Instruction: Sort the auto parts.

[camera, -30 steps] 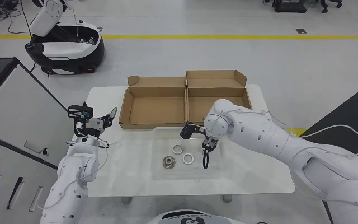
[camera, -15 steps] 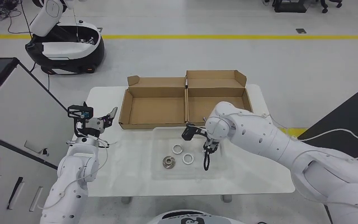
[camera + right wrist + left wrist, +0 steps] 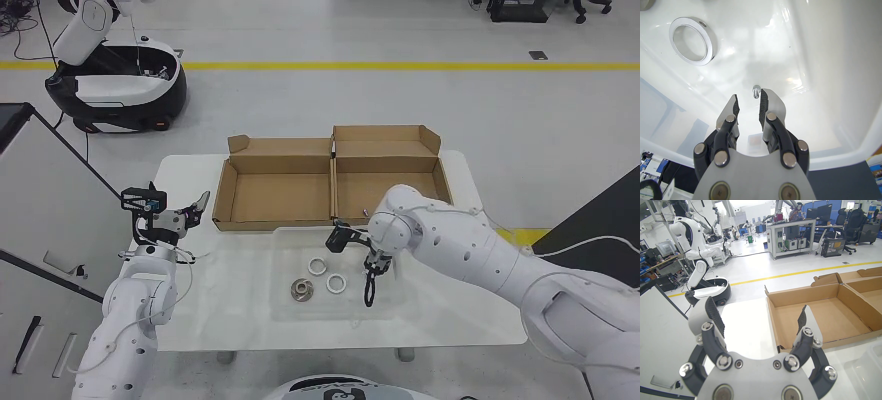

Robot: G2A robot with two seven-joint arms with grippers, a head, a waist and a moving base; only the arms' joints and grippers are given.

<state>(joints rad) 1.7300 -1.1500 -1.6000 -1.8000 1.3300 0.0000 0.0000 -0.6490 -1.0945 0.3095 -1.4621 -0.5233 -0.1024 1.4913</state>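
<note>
Right tool (image 3: 748,93), partly spread, has the small bolt (image 3: 756,92) lying just at its tips.

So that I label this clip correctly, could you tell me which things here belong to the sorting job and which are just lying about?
Belongs to the job: tray, bolt, ring, second ring, dark round part, left box, right box, right gripper open by the bolt.

Just lying about: other robot on a wheeled base, yellow floor line, office chairs.
</note>
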